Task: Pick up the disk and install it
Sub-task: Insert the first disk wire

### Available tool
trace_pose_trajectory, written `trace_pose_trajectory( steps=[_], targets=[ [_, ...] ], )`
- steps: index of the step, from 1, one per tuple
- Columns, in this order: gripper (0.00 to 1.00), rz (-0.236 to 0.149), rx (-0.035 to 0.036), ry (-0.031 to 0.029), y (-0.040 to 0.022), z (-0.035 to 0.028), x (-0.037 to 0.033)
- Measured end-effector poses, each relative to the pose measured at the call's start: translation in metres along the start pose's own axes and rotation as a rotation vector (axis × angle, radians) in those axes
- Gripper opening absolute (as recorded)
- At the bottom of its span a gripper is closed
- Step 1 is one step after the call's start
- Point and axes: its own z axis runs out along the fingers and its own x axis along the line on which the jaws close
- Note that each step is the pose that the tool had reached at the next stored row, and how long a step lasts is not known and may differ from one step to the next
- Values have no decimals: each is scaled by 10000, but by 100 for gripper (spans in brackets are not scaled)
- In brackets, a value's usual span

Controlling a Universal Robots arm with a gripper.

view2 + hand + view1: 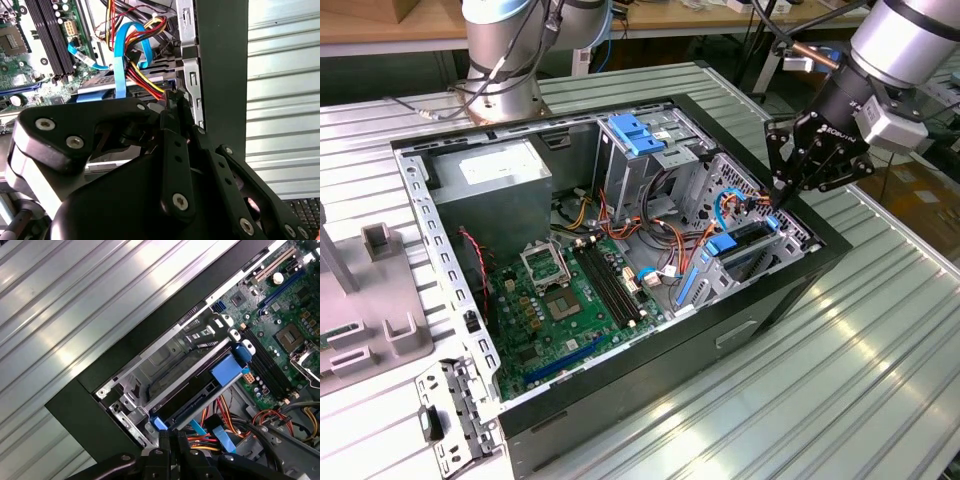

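The disk (745,248) sits in a metal bay at the right end of the open computer case, right of centre in the exterior view, just below the gripper. One disk is in sight. It shows edge-on as a dark, flat slab with blue plastic rails along its sides. In the first wrist view a blue tab stands at one end of it, and the label face is turned out of sight.

One ribbed metal table (880,340) carries everything. One black computer case (650,375) lies on it with its side open. One grey power supply box (490,175) with a white sticker fills the case's upper left corner. One green motherboard (570,300) lies at lower centre. One light-blue slotted clip (635,135) tops the drive cage at upper centre.

The single gripper (785,195) hangs at the upper right, over the case's right wall. Its fingertips (172,437) are pressed together among a bundle of red, yellow and black wires (202,442). Whether they pinch a wire I cannot tell.
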Motion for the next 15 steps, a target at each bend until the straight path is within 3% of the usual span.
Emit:
trace_pose_trajectory(
  steps=[10, 15],
  targets=[
    [17, 0, 0, 0, 141, 10, -62],
    [17, 2, -1, 1, 165, 68, -64]
  ],
)
